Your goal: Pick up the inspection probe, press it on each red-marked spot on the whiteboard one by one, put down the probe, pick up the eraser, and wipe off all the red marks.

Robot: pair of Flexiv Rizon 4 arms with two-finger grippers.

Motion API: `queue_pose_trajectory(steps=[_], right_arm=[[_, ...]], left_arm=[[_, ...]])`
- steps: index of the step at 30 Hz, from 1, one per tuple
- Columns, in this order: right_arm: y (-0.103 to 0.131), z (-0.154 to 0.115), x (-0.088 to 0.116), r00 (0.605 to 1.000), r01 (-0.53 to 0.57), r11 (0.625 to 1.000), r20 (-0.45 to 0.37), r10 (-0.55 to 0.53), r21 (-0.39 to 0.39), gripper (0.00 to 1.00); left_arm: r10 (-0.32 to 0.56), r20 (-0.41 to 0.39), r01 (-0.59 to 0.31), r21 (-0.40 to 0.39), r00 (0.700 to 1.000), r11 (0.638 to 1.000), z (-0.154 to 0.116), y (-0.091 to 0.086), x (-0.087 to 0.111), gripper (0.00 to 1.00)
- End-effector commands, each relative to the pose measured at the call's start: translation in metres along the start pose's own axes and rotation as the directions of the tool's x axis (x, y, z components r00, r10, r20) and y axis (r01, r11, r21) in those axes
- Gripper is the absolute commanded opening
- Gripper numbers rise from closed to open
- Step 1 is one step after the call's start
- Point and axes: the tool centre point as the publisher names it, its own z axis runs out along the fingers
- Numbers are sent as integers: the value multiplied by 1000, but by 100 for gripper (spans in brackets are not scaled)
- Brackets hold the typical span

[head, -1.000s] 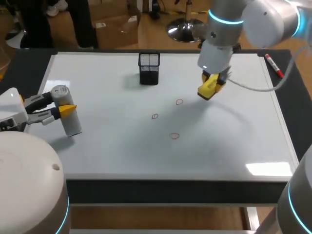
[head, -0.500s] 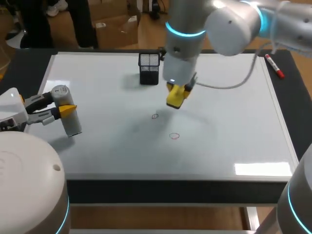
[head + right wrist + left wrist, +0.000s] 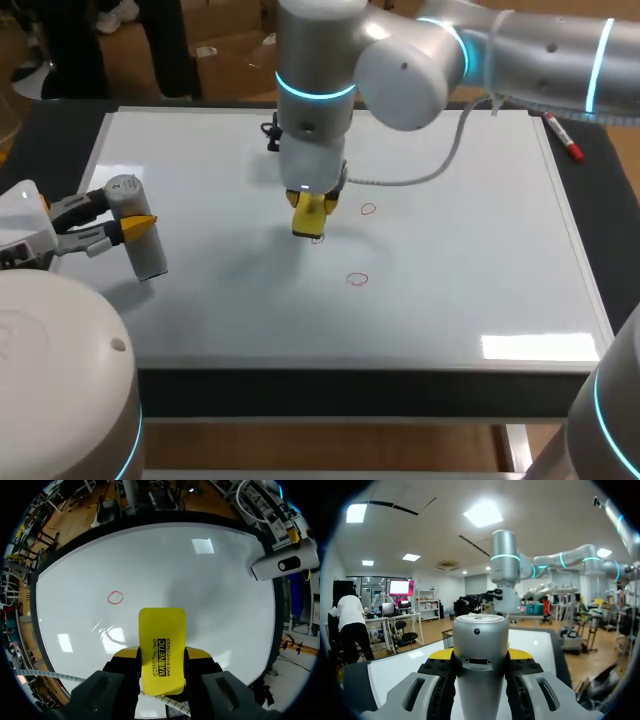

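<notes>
Over the whiteboard (image 3: 450, 300), flat yellow eraser (image 3: 161, 640) clamped in right gripper (image 3: 308, 222), left gripper (image 3: 137, 229) clasping silver cylindrical probe (image 3: 480, 650).

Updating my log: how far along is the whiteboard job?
Done: the eraser is picked up, clamped in the right gripper. In hand: it hangs low over the whiteboard. Left: three red marks are unwiped, and the left gripper holds the probe, not put down.
</notes>
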Motion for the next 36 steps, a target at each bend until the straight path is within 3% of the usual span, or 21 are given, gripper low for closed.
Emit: queue_pose_trajectory(steps=[1,15,36], right_arm=[[2,11,-13,999,19,1000,-32,-19,-10,0],[12,37,-23,997,78,995,-25,-79,-58,0],[-1,67,-19,993,113,986,-22,-116,-123,0]], left_arm=[[1,1,-1,1,1000,1000,0,-1,0,0],[1,1,-1,1,1000,1000,0,-1,0,0],[1,1,-1,1,1000,1000,0,-1,0,0]])
